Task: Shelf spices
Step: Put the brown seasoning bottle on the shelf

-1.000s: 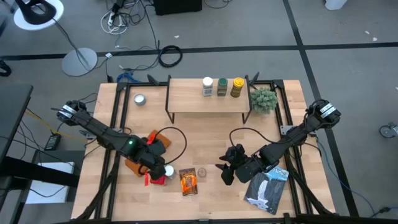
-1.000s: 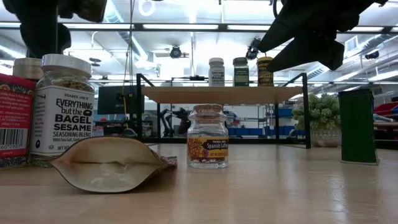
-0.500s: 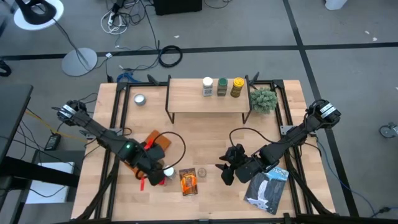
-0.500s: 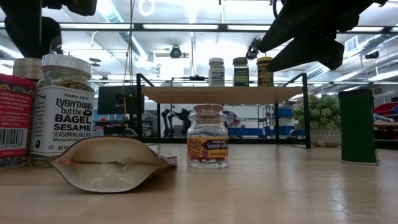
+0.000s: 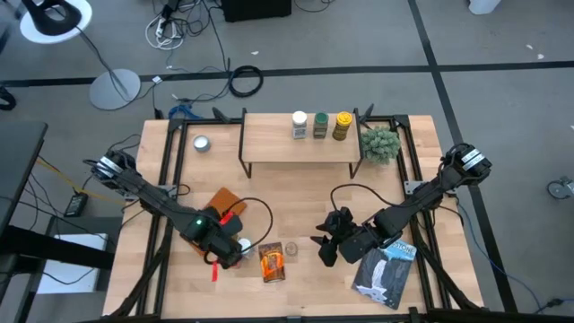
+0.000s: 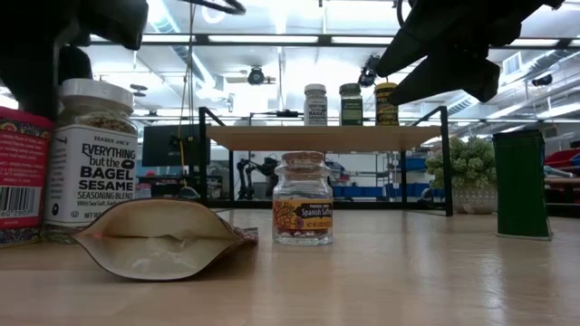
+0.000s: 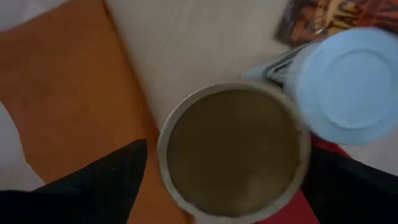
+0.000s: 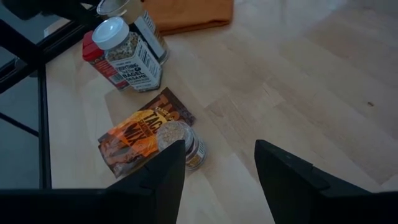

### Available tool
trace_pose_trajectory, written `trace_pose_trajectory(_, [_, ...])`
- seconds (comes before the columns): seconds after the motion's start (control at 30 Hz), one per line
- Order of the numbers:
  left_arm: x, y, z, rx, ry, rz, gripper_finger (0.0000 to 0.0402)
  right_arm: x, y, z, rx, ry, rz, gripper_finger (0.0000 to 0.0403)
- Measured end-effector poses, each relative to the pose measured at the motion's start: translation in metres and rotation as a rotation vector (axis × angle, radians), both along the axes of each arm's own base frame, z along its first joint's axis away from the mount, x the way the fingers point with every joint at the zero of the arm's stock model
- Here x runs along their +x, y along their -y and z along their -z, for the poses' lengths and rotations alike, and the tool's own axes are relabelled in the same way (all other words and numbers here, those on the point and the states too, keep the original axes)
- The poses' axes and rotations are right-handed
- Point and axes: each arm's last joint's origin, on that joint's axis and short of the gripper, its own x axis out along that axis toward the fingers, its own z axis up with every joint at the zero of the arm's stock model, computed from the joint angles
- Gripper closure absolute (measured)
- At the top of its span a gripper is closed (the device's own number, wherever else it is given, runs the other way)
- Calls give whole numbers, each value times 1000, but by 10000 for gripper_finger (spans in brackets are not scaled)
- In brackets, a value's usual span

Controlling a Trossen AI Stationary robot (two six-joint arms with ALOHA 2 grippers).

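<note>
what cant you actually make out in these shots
- High view: the tan cylinder is hidden under the left gripper, which is open.
- Left wrist view: the tan cylinder shows only its blurred top; label unseen.
- Low view: the red tin is cut off by the picture's edge.
- High view: labels of the three jars on the shelf are too small to read.

Left gripper (image 5: 224, 251) low at front-left, fingers (image 7: 93, 180) spread wide; right gripper (image 8: 217, 177) raised, fingers parted.

Clear glass saffron jar (image 6: 302, 199) with cork lid, glossy packet (image 5: 272, 262), pale wooden shelf (image 5: 278, 139) board.
</note>
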Motion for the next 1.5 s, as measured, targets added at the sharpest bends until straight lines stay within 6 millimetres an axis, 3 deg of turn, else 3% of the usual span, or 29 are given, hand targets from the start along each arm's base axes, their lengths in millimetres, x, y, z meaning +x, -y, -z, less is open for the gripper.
trace_pose_trajectory(1.5, [9, -18, 5, 30, -36, -54, 11, 1, 3, 0, -6, -1, 5, 210])
